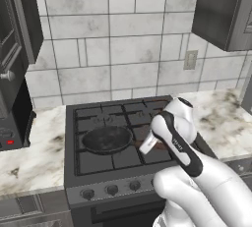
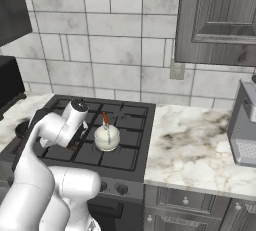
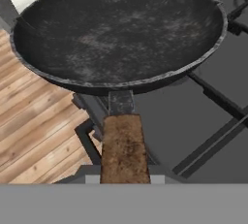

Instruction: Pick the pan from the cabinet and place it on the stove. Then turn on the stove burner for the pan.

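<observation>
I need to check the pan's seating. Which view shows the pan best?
The hand view: the pan spans it, handle toward the camera. The left base view shows it small above the stove; in the right base view the arm blocks it.

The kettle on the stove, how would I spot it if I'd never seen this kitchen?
Find the black stove under the tiled wall. On its right-hand grates sits the kettle, small, round and white. The pan beside it is wide, flat and black.
</observation>
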Controlling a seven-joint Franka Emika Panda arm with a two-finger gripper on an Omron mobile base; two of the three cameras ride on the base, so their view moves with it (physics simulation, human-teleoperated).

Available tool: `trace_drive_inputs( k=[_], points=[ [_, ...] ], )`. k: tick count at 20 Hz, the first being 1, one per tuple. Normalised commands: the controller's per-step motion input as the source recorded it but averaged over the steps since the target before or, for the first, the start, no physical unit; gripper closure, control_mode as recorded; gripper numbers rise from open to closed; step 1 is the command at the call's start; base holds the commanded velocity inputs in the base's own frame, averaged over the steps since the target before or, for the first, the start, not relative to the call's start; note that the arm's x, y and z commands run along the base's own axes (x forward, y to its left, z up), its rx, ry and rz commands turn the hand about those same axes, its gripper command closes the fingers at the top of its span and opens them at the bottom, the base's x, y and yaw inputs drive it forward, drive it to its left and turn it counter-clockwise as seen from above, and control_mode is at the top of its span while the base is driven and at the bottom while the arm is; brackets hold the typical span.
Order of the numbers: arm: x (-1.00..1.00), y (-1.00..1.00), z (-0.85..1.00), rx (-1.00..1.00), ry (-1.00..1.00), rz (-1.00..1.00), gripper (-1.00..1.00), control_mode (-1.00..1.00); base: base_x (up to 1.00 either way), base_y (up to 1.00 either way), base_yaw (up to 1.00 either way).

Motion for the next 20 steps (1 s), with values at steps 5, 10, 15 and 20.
trace_drive_inputs(
  k=[5,10,15,20],
  points=[
    [0.01,-0.02,-0.47,-0.06,0.06,-0.03,1.00,-1.00,0.00,0.00,0.00],
    [0.04,-0.11,-0.48,-0.01,0.03,-0.06,1.00,-1.00,0.00,0.00,0.00],
    [0.25,-0.04,-0.52,-0.01,0.04,-0.09,1.00,-1.00,0.00,0.00,0.00],
    [0.25,0.01,-0.53,-0.04,0.01,-0.07,1.00,-1.00,0.00,0.00,0.00]
  ],
)
